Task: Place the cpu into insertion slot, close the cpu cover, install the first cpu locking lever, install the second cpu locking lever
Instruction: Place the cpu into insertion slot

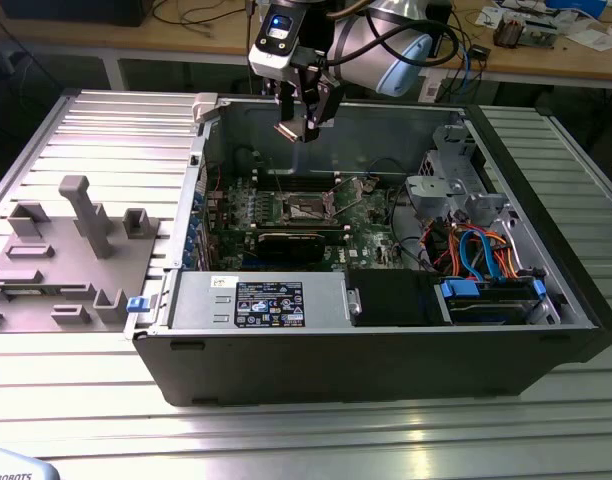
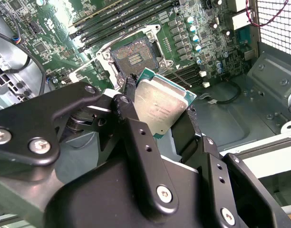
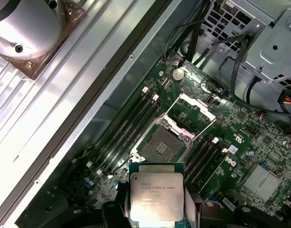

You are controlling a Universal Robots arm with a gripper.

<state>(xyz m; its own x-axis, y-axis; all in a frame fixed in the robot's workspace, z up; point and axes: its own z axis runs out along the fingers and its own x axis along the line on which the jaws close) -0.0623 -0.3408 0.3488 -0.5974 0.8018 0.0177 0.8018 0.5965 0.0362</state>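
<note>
My gripper [image 1: 302, 128] hangs above the open computer case [image 1: 546, 240], near its back wall, shut on the cpu [image 1: 289, 131]. In both wrist views the cpu [image 2: 160, 107] [image 3: 156, 194] is a pale silver square with a green rim, clamped by its edges between the black fingers [image 2: 129, 102]. The insertion slot [image 3: 160, 145] [image 2: 133, 58] [image 1: 308, 207] lies bare on the green motherboard below, well apart from the chip. The cpu cover [image 3: 198, 105] stands swung up on its hinge beside the slot, with thin wire levers raised along it.
A grey drive cage [image 1: 451, 175] and orange and blue cables [image 1: 476, 250] fill the case's side at the exterior view's right. A power supply [image 1: 261, 300] sits at the front. Memory slots [image 3: 131, 128] flank the socket. A grey fixture [image 1: 76, 230] lies on the ribbed table.
</note>
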